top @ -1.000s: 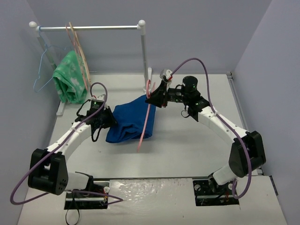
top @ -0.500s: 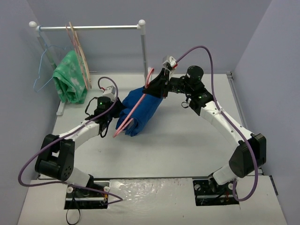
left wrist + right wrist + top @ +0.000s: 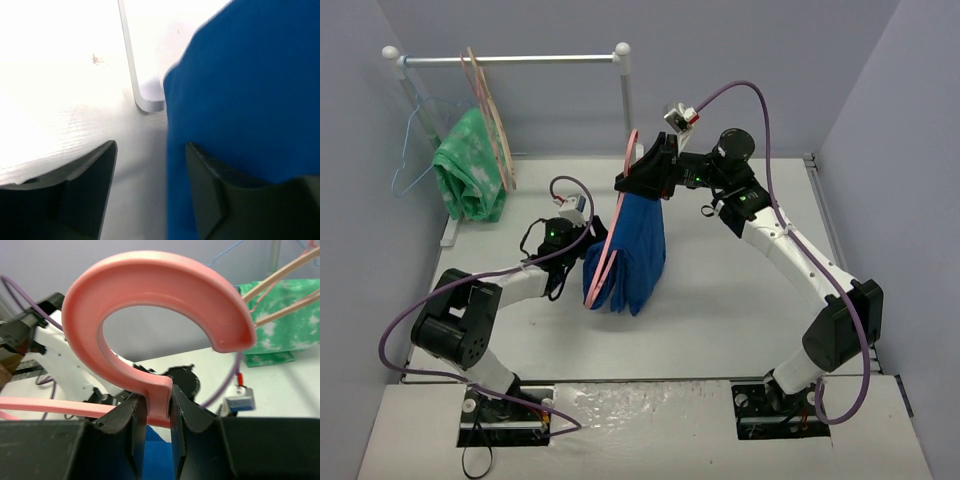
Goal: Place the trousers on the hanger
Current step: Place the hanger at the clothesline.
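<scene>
The pink hanger [image 3: 612,228] hangs edge-on above the table's middle, with the royal-blue trousers [image 3: 635,250] draped over its lower bar and hanging down folded. My right gripper [image 3: 645,172] is shut on the hanger's neck just below the hook. In the right wrist view the curled hook [image 3: 150,285] rises above the right gripper [image 3: 159,400], and blue cloth [image 3: 155,450] shows below. My left gripper [image 3: 588,235] is open at the trousers' left edge. In the left wrist view the left gripper [image 3: 150,150] has its jaws wide apart, and the edge of the trousers [image 3: 250,90] lies beside the right finger [image 3: 210,195].
A white clothes rail [image 3: 510,60] stands at the back left. It carries a green patterned cloth [image 3: 470,165], beige hangers [image 3: 490,110] and a light-blue wire hanger [image 3: 415,150]. A grey strip [image 3: 131,60] lies on the white table. Grey walls close in the table on three sides.
</scene>
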You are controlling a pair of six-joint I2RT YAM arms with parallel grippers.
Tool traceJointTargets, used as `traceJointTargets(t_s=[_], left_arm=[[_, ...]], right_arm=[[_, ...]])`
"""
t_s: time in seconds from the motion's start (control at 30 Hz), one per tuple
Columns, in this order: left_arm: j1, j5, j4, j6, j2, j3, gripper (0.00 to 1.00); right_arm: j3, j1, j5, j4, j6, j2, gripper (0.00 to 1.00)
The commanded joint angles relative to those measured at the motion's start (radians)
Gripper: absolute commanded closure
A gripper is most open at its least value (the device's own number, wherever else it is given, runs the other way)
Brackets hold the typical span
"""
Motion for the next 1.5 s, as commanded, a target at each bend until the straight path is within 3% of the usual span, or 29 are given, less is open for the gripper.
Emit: traceJointTargets(t_s=[0.0, 0.17, 0.27, 0.47, 0.67, 1.03, 1.33, 1.47], left_arm=[[-0.048, -0.021, 0.121, -0.014, -0.001, 0.016, 0.34], [-0.039, -0.101, 0.013, -0.036, -0.096, 0.008, 0.24], [-0.018, -0.187, -0.247, 0.000, -0.222, 0.047, 0.22], [-0.010, -0.351, -0.747, 0.157, -0.473, 0.305, 0.15], [-0.009, -0.340, -1.027, 0.239, -0.564, 0.536, 0.12], [-0.055, -0.012, -1.115, 0.287, -0.568, 0.680, 0.12], [-0.209, -0.109, -1.136, 0.298, -0.516, 0.670, 0.13], [-0.254, -0.138, -1.128, 0.298, -0.494, 0.669, 0.18]], right_arm=[[0.106, 0.025, -0.025, 0.219, 0.094, -0.035, 1.00], [0.133, 0.026, 0.007, 0.038, -0.035, -0.050, 1.00], [0.151, 0.024, 0.049, -0.120, -0.190, -0.064, 1.00], [0.140, 0.022, 0.169, -0.301, -0.342, -0.090, 1.00], [0.125, 0.050, 0.378, -0.392, -0.479, -0.113, 1.00], [0.129, 0.152, 0.662, -0.442, -0.599, -0.095, 1.00], [0.152, 0.186, 0.774, -0.441, -0.610, -0.061, 1.00], [0.175, 0.189, 0.774, -0.442, -0.604, -0.051, 1.00]])
